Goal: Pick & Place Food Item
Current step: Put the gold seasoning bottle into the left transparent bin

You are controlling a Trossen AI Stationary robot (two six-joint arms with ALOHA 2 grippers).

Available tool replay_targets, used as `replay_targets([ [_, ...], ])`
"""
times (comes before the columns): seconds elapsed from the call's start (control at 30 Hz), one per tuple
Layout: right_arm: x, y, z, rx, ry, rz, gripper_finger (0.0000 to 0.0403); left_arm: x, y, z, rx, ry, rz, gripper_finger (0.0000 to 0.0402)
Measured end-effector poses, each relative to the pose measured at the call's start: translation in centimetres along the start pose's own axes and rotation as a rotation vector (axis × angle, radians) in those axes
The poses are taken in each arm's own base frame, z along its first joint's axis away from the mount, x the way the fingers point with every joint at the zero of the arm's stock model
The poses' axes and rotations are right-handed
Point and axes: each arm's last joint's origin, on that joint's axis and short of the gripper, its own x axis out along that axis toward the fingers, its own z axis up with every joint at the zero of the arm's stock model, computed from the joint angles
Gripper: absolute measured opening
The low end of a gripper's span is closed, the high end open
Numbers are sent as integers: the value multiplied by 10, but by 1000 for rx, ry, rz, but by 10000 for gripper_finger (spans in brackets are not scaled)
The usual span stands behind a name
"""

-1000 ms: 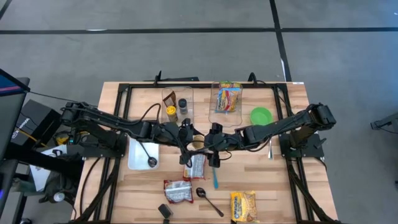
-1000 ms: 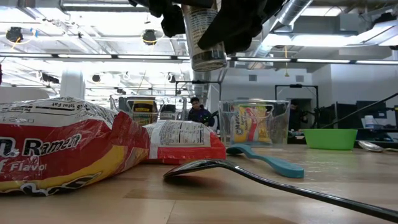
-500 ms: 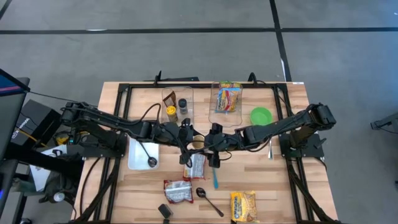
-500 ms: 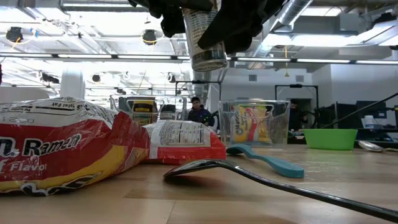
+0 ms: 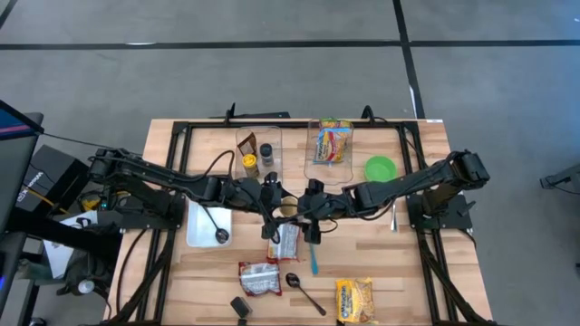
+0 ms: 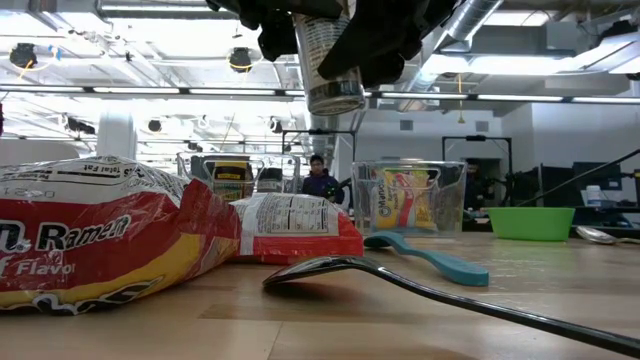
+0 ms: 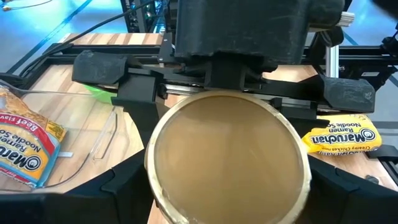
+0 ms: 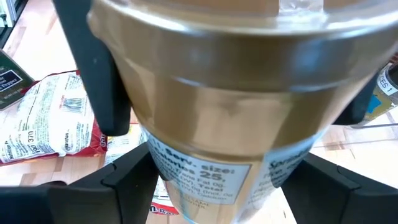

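The food item is a cylindrical jar (image 6: 330, 60) with a clear plastic wall, tan contents and a printed nutrition label whose text includes "Serv. size". In the low view it hangs upright in the air above the table, its base clear of everything below, its upper part hidden by dark gripper parts. In the high view it sits at the middle of the table, at the far end of a red and white ramen packet (image 5: 286, 241). The left wrist view shows one round, tan end face, edged with a thin gold rim. The right wrist view shows the label side at close range.
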Motion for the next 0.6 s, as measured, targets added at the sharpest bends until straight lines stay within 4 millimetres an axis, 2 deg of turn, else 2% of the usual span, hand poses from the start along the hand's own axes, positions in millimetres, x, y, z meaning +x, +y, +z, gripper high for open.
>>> replay_targets([
  [0.6, 1, -4, 1, 39, 1, 22, 294, 0, 0, 0, -6, -1, -5, 283],
])
